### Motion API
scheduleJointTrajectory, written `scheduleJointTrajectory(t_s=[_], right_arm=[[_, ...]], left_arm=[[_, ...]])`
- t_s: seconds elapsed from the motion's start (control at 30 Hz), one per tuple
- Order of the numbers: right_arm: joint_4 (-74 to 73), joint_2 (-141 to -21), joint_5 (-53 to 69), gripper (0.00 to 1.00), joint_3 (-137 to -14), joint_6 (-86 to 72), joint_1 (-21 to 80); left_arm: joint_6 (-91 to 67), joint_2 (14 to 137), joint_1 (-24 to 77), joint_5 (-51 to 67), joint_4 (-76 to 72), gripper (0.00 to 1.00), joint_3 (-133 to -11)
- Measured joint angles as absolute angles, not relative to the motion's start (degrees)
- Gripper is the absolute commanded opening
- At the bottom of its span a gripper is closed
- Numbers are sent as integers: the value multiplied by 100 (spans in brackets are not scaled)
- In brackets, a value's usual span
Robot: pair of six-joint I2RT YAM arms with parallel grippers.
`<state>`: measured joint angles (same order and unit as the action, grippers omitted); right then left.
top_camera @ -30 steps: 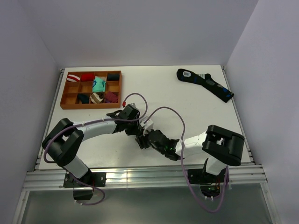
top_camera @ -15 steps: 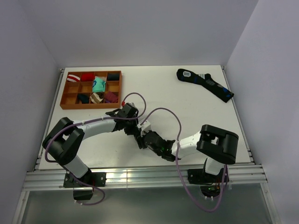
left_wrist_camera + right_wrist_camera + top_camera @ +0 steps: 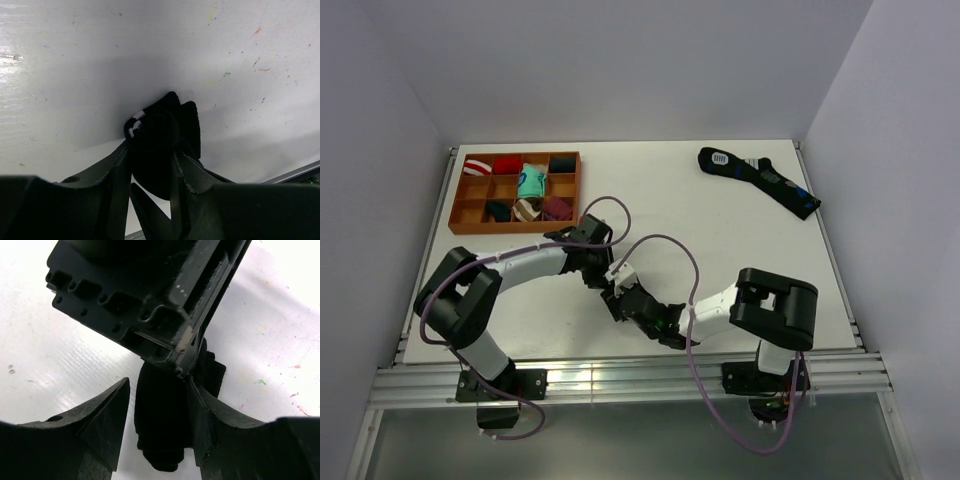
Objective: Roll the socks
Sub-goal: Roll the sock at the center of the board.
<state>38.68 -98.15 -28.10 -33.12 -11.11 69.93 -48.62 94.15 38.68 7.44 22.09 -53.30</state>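
The socks (image 3: 187,125), wadded into one black bundle with white stripes showing at its 10 o'clock side, lay on the table (image 3: 720,240), clenched between the fingers of the left gripper (image 3: 151,148). The right gripper (image 3: 159,390), set at 5 o'clock of the left one in the top view, straddled the same bundle with its jaws spread, one finger just off the cloth. The table's near edge ran close at 6 o'clock; the wooden tray (image 3: 515,228) sat near at 10 o'clock and the longer dark sock (image 3: 760,180) well apart at 2 o'clock, with white tabletop stretching from 12 to 3 o'clock.
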Motion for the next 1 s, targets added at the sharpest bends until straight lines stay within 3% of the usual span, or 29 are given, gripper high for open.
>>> scheduleJointTrajectory(t_s=[0.3, 0.4, 0.43, 0.63, 0.73, 0.8, 1.0], right_arm=[[3704, -10108, -3199, 50, -3568, -1090, 7089], [3732, -10145, -3247, 43, -3577, -1107, 7100], [3743, -10151, -3258, 34, -3577, -1111, 7102], [3811, -10182, -3277, 26, -3577, -1214, 7105], [3909, -10180, -3218, 24, -3522, -1275, 7072], [4097, -10169, -3079, 23, -3409, -1341, 7015], [4619, -10103, -2488, 22, -3107, -1540, 6770]], left_arm=[[-4716, 9478, 3795, 821, 2462, 2, -5470], [-4689, 9478, 3765, 843, 2515, 2, -5476], [-4676, 9478, 3756, 854, 2517, 2, -5476], [-4654, 9478, 3712, 904, 2526, 3, -5468], [-4659, 9476, 3697, 928, 2491, 8, -5443], [-4663, 9472, 3693, 934, 2453, 20, -5417], [-4753, 9303, 3688, 891, 2193, 32, -5186]])
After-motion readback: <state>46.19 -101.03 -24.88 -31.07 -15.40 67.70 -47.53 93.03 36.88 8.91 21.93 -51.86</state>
